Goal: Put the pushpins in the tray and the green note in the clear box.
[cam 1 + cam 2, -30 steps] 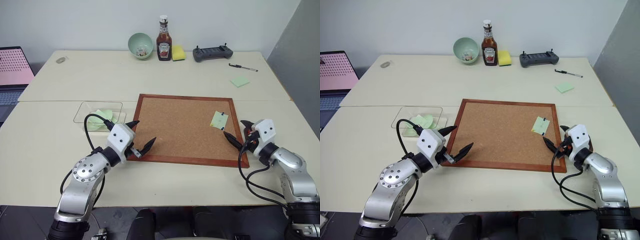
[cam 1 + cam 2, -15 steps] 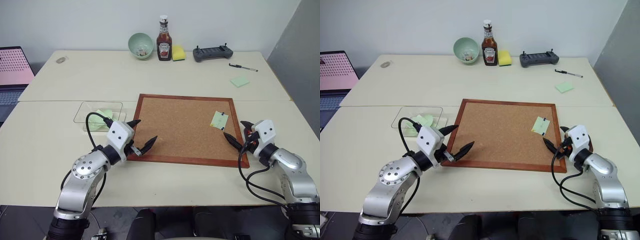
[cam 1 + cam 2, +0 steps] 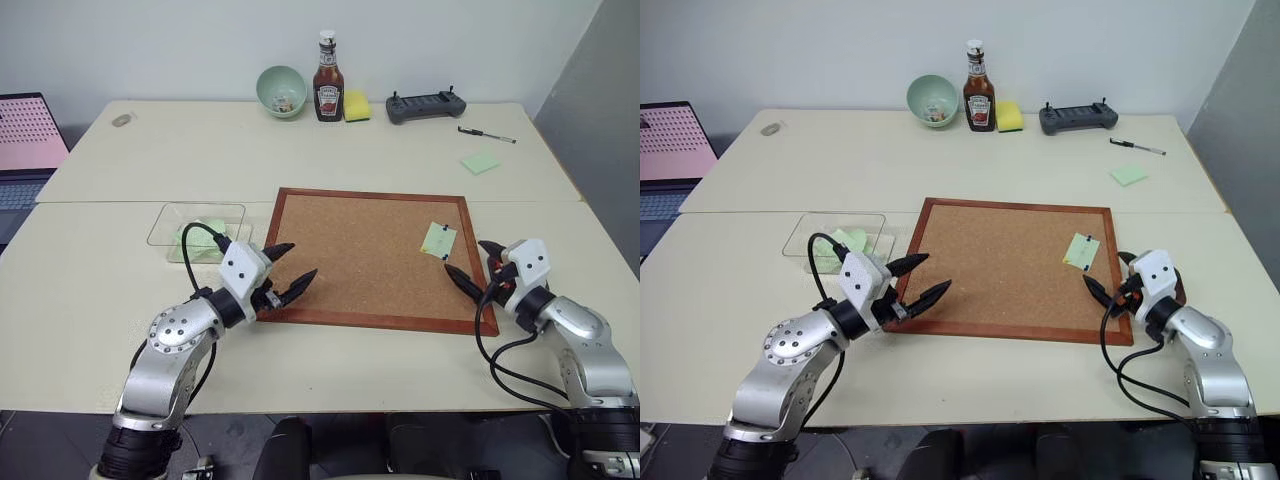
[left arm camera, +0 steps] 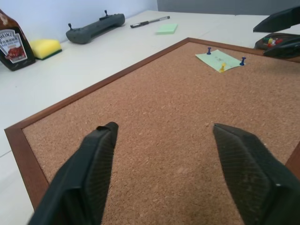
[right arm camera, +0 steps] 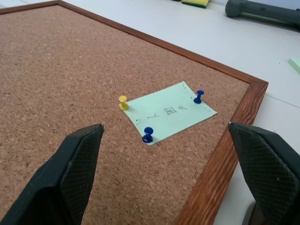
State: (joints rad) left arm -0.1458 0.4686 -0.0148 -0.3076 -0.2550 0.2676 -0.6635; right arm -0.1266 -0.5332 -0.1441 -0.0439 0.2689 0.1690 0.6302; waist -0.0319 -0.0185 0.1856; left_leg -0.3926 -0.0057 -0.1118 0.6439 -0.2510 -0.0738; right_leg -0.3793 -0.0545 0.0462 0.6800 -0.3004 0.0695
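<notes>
Three pushpins (image 5: 148, 135), two blue and one yellow, hold the green note (image 5: 169, 111) flat on the corkboard (image 3: 365, 255) near its right edge. Left hand (image 3: 283, 277) hovers open over the board's near-left corner; right hand (image 3: 470, 268) is open beside the note. Left wrist view shows a Heinz bottle (image 4: 14, 42).

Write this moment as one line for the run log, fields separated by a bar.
green note: pinned on cork board by three pushpins | left gripper: open, empty | right gripper: open, near note | clear box: holds green papers
</notes>
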